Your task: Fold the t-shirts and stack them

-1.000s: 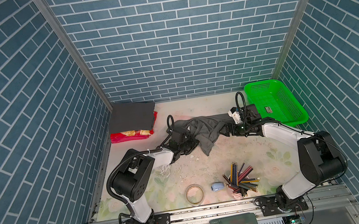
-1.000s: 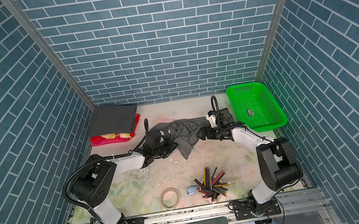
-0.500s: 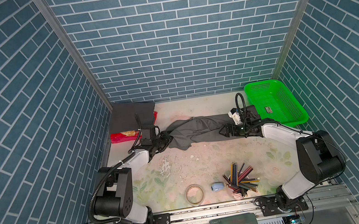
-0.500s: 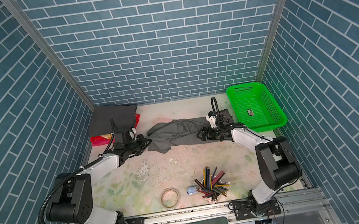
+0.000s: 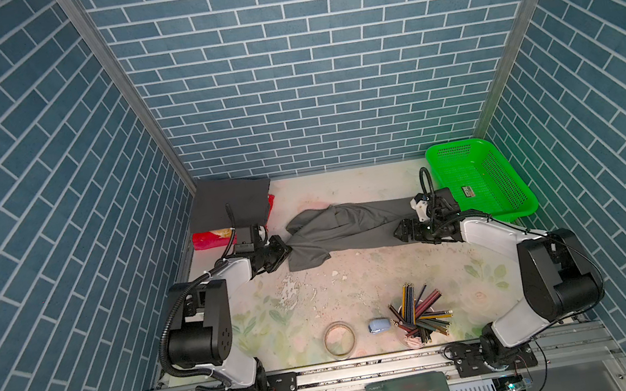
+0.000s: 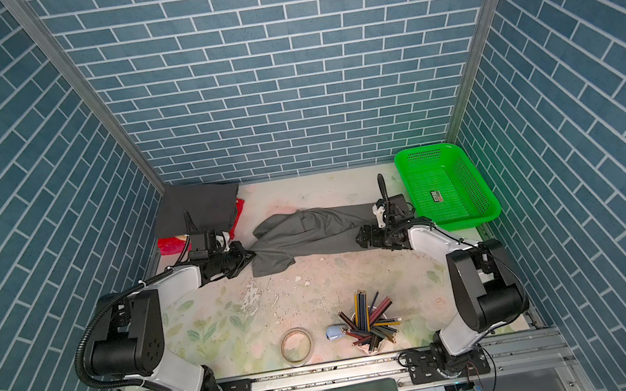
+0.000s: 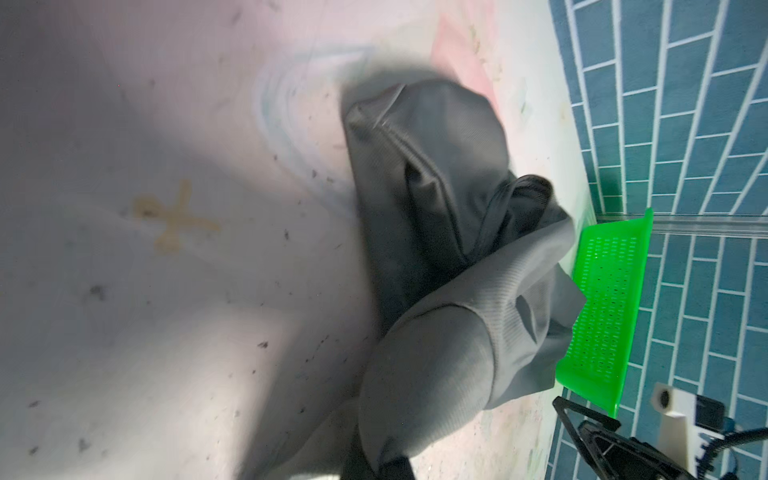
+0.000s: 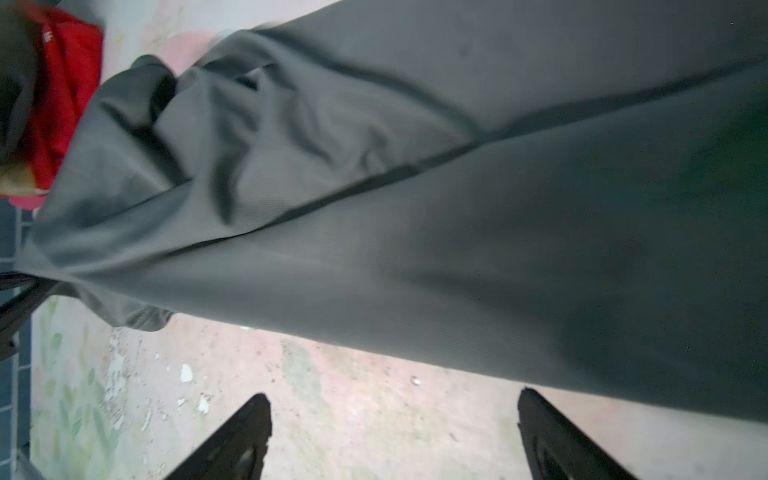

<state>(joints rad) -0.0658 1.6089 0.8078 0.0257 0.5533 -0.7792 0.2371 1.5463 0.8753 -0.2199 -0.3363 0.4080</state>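
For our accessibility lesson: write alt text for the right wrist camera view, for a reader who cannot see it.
A grey t-shirt, pulled long and creased, fills most of the picture over a worn table. The right gripper is open, its fingertips apart over bare table beside the cloth's edge. A red item shows past the shirt's far end.

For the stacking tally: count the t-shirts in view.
2. The mid-grey t-shirt lies stretched across the far middle, one end in the left tool; the charcoal t-shirt sits folded in the far left corner. Others may hide beneath it.

mid-grey t-shirt point(image 5: 349, 226), charcoal t-shirt point(image 5: 215, 202), green mesh basket point(image 5: 452, 151)
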